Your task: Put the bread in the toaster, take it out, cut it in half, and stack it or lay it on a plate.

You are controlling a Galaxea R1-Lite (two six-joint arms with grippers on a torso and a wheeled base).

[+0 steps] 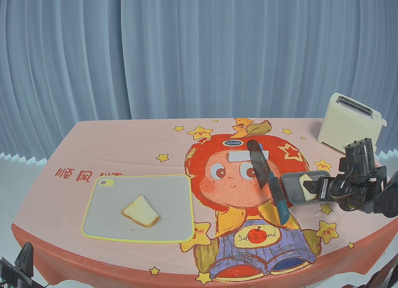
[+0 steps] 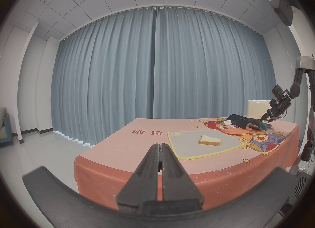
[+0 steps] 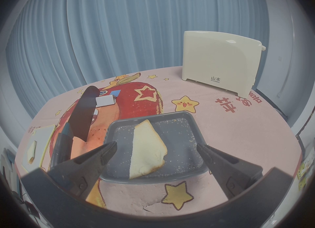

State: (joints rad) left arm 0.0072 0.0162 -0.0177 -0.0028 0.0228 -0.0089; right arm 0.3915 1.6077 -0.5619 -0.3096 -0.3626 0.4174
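One triangular half of the bread (image 1: 140, 212) lies on the grey cutting board (image 1: 124, 193) at the table's left. The other half (image 3: 146, 148) lies flat in the grey plate (image 3: 183, 140) at the right. My right gripper (image 3: 157, 148) hovers low over that plate, open, with a finger on each side of the half and not touching it. A dark-bladed knife (image 1: 267, 179) with a teal handle rests on the cloth between board and plate. The cream toaster (image 1: 350, 121) stands at the back right. My left gripper (image 2: 160, 146) is shut on nothing, off the table's left front corner.
A white card (image 1: 242, 156) lies under the knife's tip. The pink cartoon tablecloth (image 1: 124, 148) is bare behind the board. The table's front edge runs well clear of the plate. Blue curtains hang behind.
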